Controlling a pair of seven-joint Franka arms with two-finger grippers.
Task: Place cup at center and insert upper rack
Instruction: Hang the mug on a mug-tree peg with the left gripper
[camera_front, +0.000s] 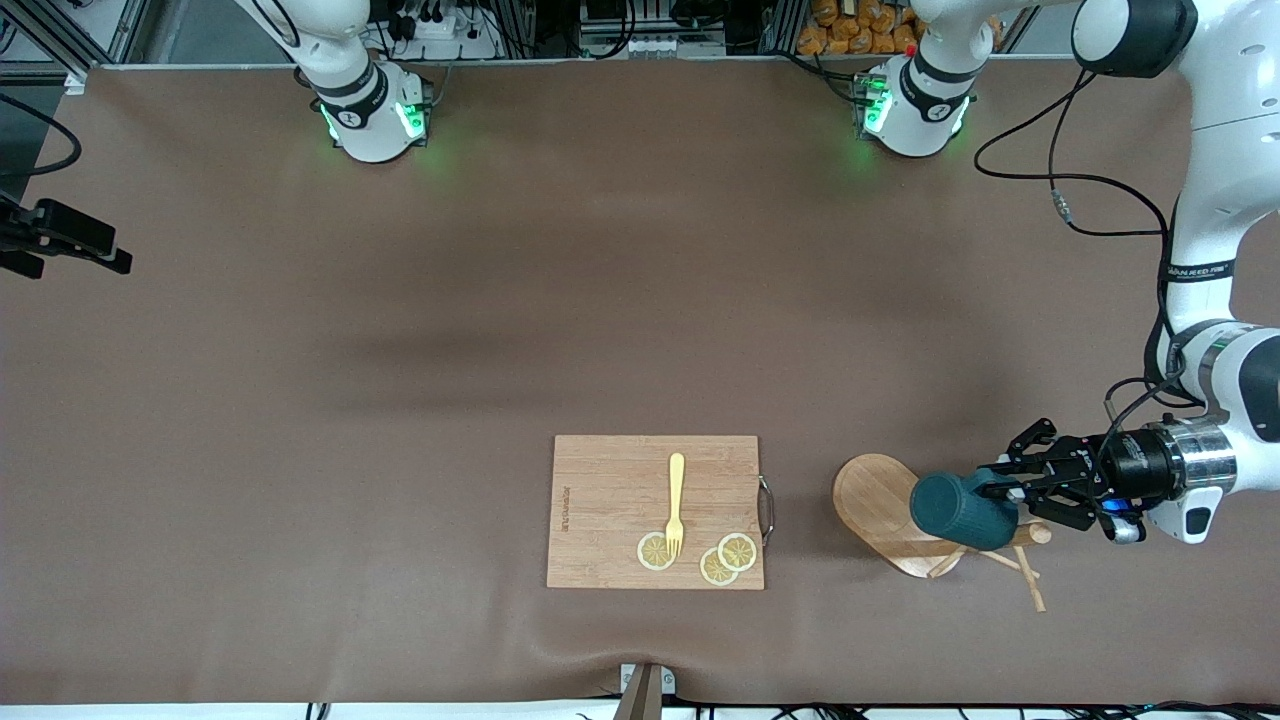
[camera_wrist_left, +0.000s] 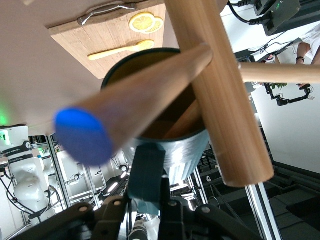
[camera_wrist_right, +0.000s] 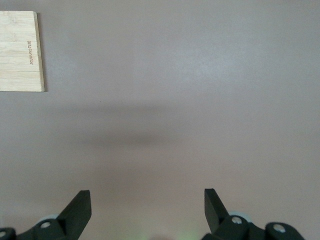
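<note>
Front view: left gripper (camera_front: 1005, 490) sits at lower right of the frame, arm coming in from the right edge, jaws clamped on the cup (camera_front: 962, 511). Cup lies on its side in the air, long axis roughly horizontal in frame, base toward frame left, mouth toward the gripper. It hangs over the upper rack (camera_front: 885, 510), which stands upright on the table (camera_front: 300, 400): oval base flat on it toward frame left, post rising toward frame right under the cup, pegs sticking out at lower right. Cutting board (camera_front: 620, 500) at lower centre carries a yellow fork (camera_front: 676, 500), tines toward the frame bottom, and lemon slices (camera_front: 727, 558).

Left wrist view: cup mouth faces the camera at centre, handle pinched between the fingers (camera_wrist_left: 147, 172) at bottom. Rack post crosses diagonally in front of the rim; a blurred peg cuts across the opening.

Right wrist view: right gripper (camera_wrist_right: 147, 207) at bottom, jaws wide apart, nothing between them, over bare table. Board corner at upper left.
</note>
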